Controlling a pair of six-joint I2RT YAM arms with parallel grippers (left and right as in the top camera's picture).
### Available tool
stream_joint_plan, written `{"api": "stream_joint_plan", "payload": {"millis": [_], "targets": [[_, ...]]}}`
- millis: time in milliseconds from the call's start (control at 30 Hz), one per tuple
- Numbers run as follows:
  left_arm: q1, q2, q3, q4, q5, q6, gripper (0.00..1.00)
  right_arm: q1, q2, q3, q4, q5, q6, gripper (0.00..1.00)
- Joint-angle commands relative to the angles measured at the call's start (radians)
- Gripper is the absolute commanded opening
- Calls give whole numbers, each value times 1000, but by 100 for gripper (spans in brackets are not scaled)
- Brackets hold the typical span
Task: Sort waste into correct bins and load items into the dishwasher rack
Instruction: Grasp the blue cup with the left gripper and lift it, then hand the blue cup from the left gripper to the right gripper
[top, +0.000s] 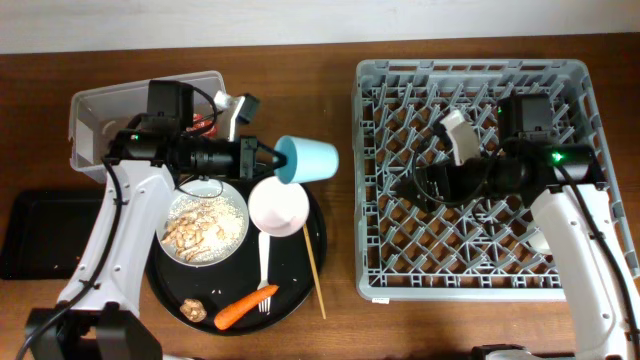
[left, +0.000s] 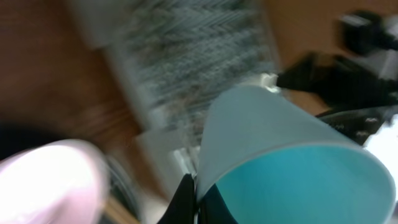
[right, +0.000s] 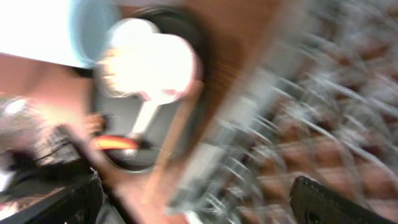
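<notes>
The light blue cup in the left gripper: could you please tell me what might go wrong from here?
The left gripper pinches the light blue cup only at its rim, so it might slip. The pink bowl close by could get knocked. The right gripper hovers over the rack, possibly blocking placement.

This seems to be a robotics lab arranged as a small kitchen scene, not a real kitchen. A plain wooden table stands against a white wall, and two robot arms, the left arm and the right arm, reach over it with cables in the open. On the table lie a grey dishwasher rack, a round black tray carrying a white plate of food scraps, and a clear plastic tub
</notes>
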Motion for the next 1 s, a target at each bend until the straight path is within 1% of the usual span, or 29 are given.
{"api": "stream_joint_plan", "payload": {"millis": [0,167,233,333,500,633,733,767,833,867,933,967], "targets": [[-35,50,10,63,343,62,0,7,-11,21,24,-337,-137,99],[-102,98,10,89,378,62,0,7,-11,21,72,-415,-138,98],[-132,117,10,124,428,62,0,7,-11,21,104,-457,-137,99],[-160,130,10,165,488,61,0,7,-11,21,117,-467,-137,99],[-193,132,10,199,489,56,0,19,-11,21,118,-498,-137,99],[-200,132,10,251,484,0,0,53,-11,21,117,-497,-137,100],[-200,132,10,261,481,-10,0,77,-11,21,118,-497,-137,97],[-200,132,10,261,481,-10,0,85,-11,21,117,-497,-137,95],[-200,132,10,261,481,-10,0,85,-11,21,116,-497,-135,80],[-200,132,10,261,481,-10,0,85,-11,21,116,-497,-132,77],[-200,132,10,261,481,-10,0,85,-11,21,113,-497,-132,58],[-200,132,10,262,481,-10,0,85,-11,21,111,-497,-132,47]]}}
